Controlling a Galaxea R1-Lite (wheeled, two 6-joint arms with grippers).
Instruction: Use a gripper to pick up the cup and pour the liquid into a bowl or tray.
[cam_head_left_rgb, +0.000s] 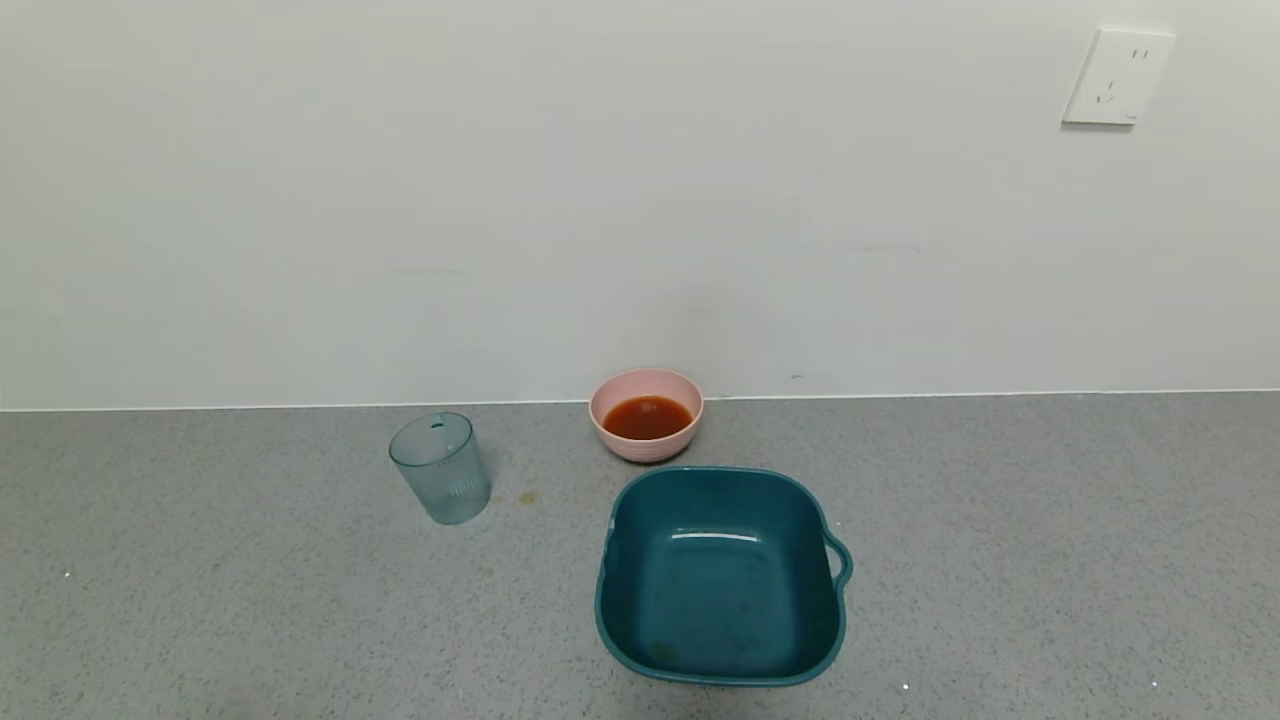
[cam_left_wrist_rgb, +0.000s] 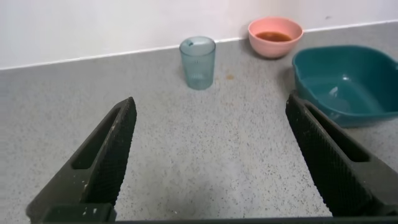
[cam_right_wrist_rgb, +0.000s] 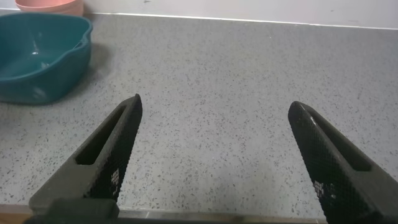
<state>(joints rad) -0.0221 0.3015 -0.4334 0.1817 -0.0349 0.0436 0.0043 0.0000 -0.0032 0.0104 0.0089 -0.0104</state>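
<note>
The pale blue-green ribbed cup (cam_head_left_rgb: 441, 468) stands upright and looks empty on the grey counter, left of the bowl; it also shows in the left wrist view (cam_left_wrist_rgb: 198, 62). The small pink bowl (cam_head_left_rgb: 646, 414) by the wall holds orange-red liquid (cam_head_left_rgb: 646, 418); it also shows in the left wrist view (cam_left_wrist_rgb: 275, 37), and its rim in the right wrist view (cam_right_wrist_rgb: 50, 6). My left gripper (cam_left_wrist_rgb: 211, 106) is open and empty, well short of the cup. My right gripper (cam_right_wrist_rgb: 214, 109) is open and empty over bare counter. Neither gripper shows in the head view.
A dark teal square basin (cam_head_left_rgb: 722, 578) with a handle sits empty in front of the bowl, also in the wrist views (cam_left_wrist_rgb: 348, 81) (cam_right_wrist_rgb: 40, 56). A small brownish drip (cam_head_left_rgb: 526, 496) marks the counter right of the cup. A wall socket (cam_head_left_rgb: 1117, 76) is at the far right.
</note>
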